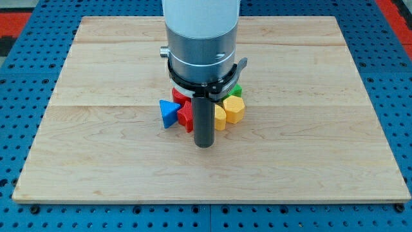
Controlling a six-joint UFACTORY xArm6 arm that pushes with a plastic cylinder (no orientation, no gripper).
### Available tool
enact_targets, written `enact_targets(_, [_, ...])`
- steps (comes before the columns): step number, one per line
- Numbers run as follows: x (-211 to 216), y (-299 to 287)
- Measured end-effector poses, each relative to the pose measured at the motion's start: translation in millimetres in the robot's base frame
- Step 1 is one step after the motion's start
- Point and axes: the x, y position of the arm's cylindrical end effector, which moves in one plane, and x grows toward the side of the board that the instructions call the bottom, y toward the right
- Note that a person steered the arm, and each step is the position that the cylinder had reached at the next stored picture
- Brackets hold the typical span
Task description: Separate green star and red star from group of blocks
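A tight group of blocks lies at the middle of the wooden board [96,129], partly hidden behind my arm. The red star [185,113] shows at the group's left, just left of the rod. A green block [237,90], probably the green star, peeks out at the group's upper right, mostly hidden. A blue triangle [168,113] sits at the left edge of the group. A yellow hexagon [234,110] and another yellow block [220,118] sit at the right. A second red block [178,95] shows above the red star. My tip [204,145] is just below the group, close to the red star and yellow block.
The arm's grey and white body [201,38] hangs over the top centre of the board and hides the blocks behind it. A blue pegboard surface [26,96] surrounds the board.
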Motion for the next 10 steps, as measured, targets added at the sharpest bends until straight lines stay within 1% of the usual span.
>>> enact_targets(1, [5, 0])
enact_targets(4, [-2, -6])
enact_targets(5, [-2, -16])
enact_targets(6, [-2, -49])
enact_targets(8, [-25, -42])
enact_targets(10, [-26, -42])
